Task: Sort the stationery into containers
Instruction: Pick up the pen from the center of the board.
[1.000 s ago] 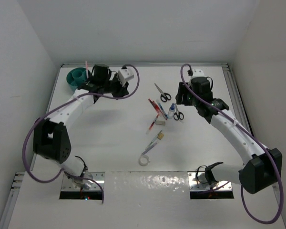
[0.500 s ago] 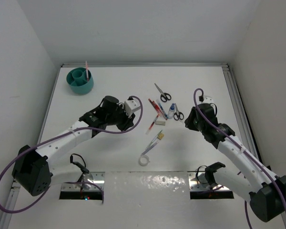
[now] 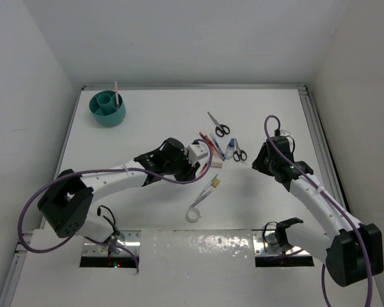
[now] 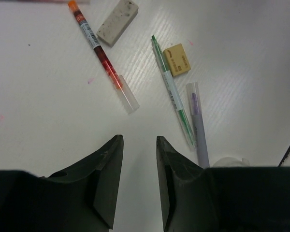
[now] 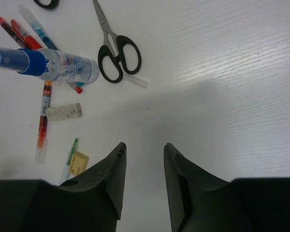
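Note:
The teal organiser cup [image 3: 109,109] stands at the far left with a pink pen [image 3: 116,93] upright in it. The other stationery lies mid-table: two black-handled scissors [image 3: 219,125] [image 3: 239,152], a blue-capped glue bottle [image 3: 230,149], pens, a white eraser [image 3: 213,164], a tan eraser [image 3: 216,182] and a tape ring [image 3: 193,215]. My left gripper [image 3: 193,166] [image 4: 137,145] is open and empty, just short of a red pen [image 4: 101,58], with the white eraser [image 4: 117,21], a green pen [image 4: 171,89] and the tan eraser [image 4: 177,59] ahead. My right gripper [image 3: 259,162] [image 5: 144,147] is open and empty, right of the scissors [image 5: 113,48] and glue bottle [image 5: 53,65].
A purple pen [image 4: 197,121] lies beside the green pen. White walls close the table on the left, back and right, with a metal rail [image 3: 317,137] along the right edge.
My left arm has swung from the teal cup down and right to the pile, empty; the pink pen stays in the cup. My right arm has drawn back from the scissors.

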